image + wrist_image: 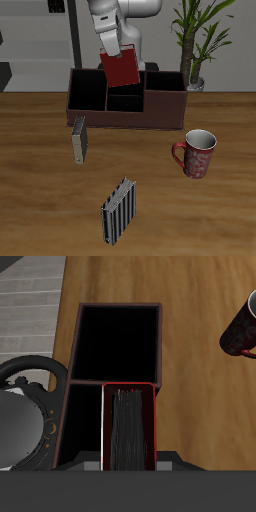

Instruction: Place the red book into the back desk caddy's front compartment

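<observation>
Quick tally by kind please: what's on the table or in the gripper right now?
Books: 3, the red book in the gripper, a thin grey book, a black-and-grey striped book
Desk caddies: 1, the back desk caddy
Mugs: 1, red patterned mug
Potted plants: 0
Total: 5

wooden desk | back desk caddy directly below end effector | thin grey book upright, just forward | red patterned mug forward, aside | striped book upright, farthest forward
</observation>
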